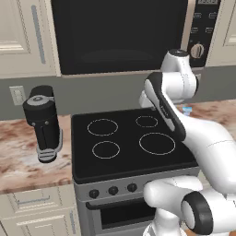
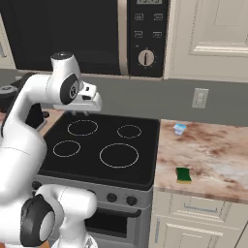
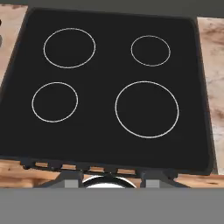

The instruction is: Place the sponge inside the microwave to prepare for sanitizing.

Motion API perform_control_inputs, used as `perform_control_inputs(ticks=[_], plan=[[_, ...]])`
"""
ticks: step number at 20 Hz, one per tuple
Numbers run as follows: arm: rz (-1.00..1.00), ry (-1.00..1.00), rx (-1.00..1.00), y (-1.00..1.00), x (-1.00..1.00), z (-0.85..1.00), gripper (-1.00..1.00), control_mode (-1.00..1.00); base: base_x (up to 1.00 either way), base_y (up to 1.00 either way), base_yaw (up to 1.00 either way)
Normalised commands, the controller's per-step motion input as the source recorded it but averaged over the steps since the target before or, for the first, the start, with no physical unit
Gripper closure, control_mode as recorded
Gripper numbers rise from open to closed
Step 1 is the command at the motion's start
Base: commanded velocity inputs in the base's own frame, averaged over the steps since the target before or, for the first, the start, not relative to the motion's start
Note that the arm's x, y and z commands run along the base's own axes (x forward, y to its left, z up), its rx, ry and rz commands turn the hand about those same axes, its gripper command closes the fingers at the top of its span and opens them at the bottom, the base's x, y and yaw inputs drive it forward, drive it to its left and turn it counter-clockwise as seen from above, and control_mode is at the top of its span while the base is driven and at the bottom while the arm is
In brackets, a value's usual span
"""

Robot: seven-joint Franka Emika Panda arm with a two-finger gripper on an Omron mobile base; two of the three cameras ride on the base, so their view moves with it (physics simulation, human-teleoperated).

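The sponge [image 2: 183, 175] lies flat on the marbled counter right of the stove, near the front edge, with its green side up. The microwave [image 1: 120, 34] is built in above the stove, its black glass door shut, its beige handle [image 2: 123, 36] and knob panel [image 2: 146, 58] on the right. My gripper [image 2: 77, 112] hangs over the front middle of the stovetop, pointing down, far left of the sponge and below the microwave. In the hand view its fingertips [image 3: 72, 176] stand wide apart, open, with nothing between them.
The black stove [image 3: 109, 87] has several burner rings. A small bluish glass [image 2: 179, 129] stands on the right counter behind the sponge. A black coffee machine [image 1: 42, 122] sits on the left counter. Cream cabinets [image 2: 213, 34] flank the microwave.
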Motion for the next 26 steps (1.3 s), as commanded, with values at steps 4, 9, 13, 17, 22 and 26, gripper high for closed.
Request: perform_control_inputs(ticks=[4,9,13,17,22,26], plan=[[0.03,-0.17,-0.01,0.01,-0.25,0.0,-1.0,-1.0,0.0,0.0,0.0],[0.0,-0.48,0.0,-0.05,-0.36,0.07,-1.0,-1.0,0.0,0.0,0.0],[-0.06,-0.31,0.0,-0.13,-0.2,0.24,-1.0,-1.0,0.0,0.0,0.0],[-0.1,-0.04,0.05,-0.32,-0.02,0.3,-1.0,-1.0,0.0,0.0,0.0],[-0.03,0.12,0.06,-0.38,0.05,0.46,-1.0,-1.0,0.0,0.0,0.0],[-0.02,0.16,0.01,-0.36,0.07,0.5,-1.0,-1.0,0.0,0.0,0.0]])
